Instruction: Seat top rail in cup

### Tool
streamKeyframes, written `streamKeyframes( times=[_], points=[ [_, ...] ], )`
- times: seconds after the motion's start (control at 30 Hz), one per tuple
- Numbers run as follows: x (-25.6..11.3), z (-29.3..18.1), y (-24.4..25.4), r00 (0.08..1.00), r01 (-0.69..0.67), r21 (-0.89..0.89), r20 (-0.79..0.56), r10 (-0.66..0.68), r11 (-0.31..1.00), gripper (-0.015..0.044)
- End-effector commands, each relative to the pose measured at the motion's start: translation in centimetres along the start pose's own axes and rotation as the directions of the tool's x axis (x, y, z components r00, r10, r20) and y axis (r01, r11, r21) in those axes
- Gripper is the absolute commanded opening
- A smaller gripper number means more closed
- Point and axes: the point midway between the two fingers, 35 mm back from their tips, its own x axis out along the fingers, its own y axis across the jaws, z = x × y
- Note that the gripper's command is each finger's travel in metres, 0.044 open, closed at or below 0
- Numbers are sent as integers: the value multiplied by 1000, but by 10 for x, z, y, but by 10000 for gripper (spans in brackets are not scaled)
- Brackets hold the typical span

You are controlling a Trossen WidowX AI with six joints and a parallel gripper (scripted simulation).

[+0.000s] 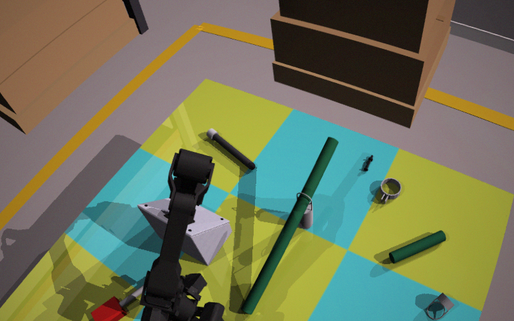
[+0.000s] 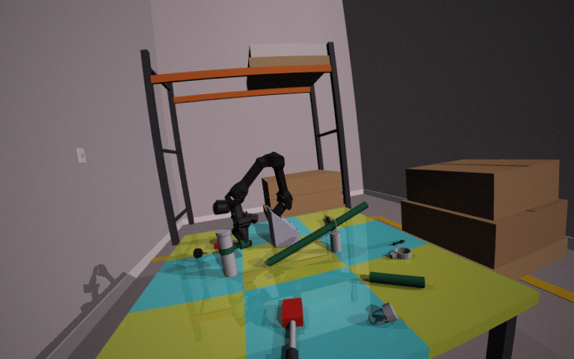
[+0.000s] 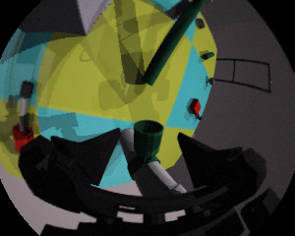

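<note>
Tool is open, nothing gripped; fingertips are seen either side of the rail-end cup, contact can't be told. Green rail is slanted through the loop cap, low end near the surface, apart from the cup. Brace band sits below the post cap on the big post.

Step in hand, judged: cup to be lined up for the rail. Cup should be centred between the fingers, then closed on gently; mouth should be turned onto the rail's axis, band kept high. Post could be tipped by sideways push, so slow motion is needed.
</note>
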Motion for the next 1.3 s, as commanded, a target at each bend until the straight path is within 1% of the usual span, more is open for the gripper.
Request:
streamKeyframes(
  times=[0.0,0.57,1.0,1.1,1.2,1.27],
  points=[
    [7,2,1,1000,3,12,6,-3,1000,440],
    [34,6,1,1000,7,10,15,-7,1000,440],
    [34,6,1,1000,7,10,15,-7,1000,99],
    [34,6,1,1000,7,10,15,-7,1000,79],
    [35,6,0,1000,7,20,9,-7,1000,0],
    [35,6,-1,1000,7,33,2,-7,999,0]
  ],
)
